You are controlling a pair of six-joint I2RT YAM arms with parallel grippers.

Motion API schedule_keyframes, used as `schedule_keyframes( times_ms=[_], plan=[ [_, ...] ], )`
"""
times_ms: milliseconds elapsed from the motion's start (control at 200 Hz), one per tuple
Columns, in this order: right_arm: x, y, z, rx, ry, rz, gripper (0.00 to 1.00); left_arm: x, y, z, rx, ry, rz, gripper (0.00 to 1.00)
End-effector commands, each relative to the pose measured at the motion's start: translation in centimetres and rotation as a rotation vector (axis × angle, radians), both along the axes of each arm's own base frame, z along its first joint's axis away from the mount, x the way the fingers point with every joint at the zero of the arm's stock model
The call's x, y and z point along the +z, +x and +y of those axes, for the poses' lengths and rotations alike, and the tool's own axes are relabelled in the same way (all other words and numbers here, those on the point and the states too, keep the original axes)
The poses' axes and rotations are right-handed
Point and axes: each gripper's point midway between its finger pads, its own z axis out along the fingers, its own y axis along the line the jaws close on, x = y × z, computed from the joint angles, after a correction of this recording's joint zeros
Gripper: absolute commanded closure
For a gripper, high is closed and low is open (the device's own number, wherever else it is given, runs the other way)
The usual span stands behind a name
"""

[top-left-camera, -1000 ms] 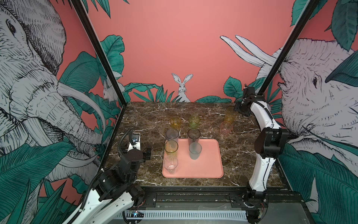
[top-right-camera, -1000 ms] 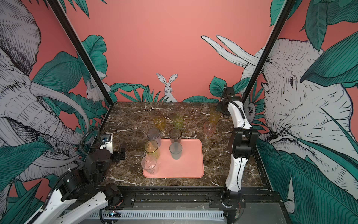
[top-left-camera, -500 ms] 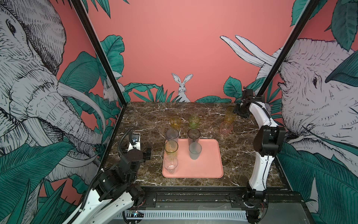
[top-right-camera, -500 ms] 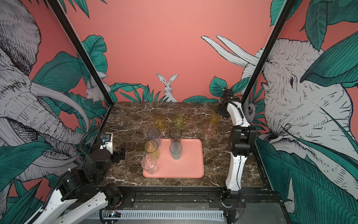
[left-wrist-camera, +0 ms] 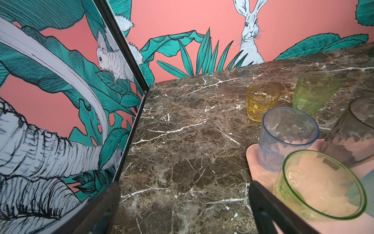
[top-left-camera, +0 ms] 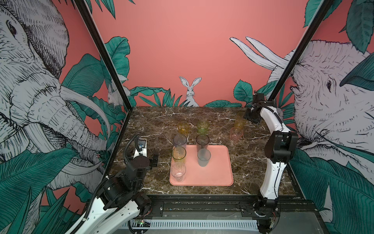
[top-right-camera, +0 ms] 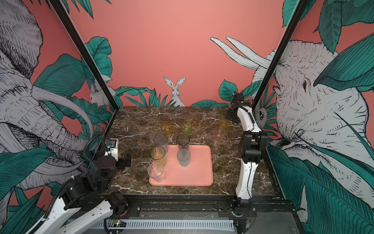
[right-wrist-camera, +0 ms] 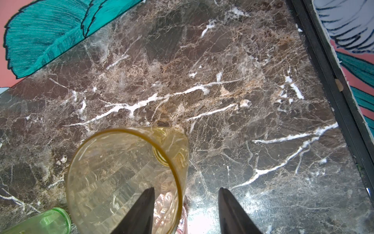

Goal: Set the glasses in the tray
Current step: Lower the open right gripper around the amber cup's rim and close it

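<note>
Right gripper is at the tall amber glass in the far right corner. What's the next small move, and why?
Probably close the right gripper on the wall of the tall amber glass before any lift. In the right wrist view one finger appears inside the rim and the other outside, with a gap showing, so nothing is gripped yet. The glass stands on the table, off the tray.

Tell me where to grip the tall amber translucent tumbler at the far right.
Probably its rim wall, from above, one finger inside, on the side facing the right gripper: the tall amber tumbler stands upright, mouth open, with a short pink tumbler close in front.
</note>
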Motion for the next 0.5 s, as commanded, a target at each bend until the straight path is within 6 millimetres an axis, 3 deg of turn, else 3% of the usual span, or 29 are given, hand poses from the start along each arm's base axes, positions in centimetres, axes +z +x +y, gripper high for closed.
schedule_keyframes(
  times_ms=[0, 495],
  plan=[
    [-0.04, 0.52, -0.08, -0.002, 0.012, -0.008, 0.49, -0.29, 0.17, 0.13, 0.019, 0.004, 0.004, 0.01],
    [-0.87, 0.87, 0.31, 0.004, 0.036, -0.002, 0.66, -0.42, 0.31, -0.04, 0.017, 0.008, 0.009, 0.01]
  ],
)
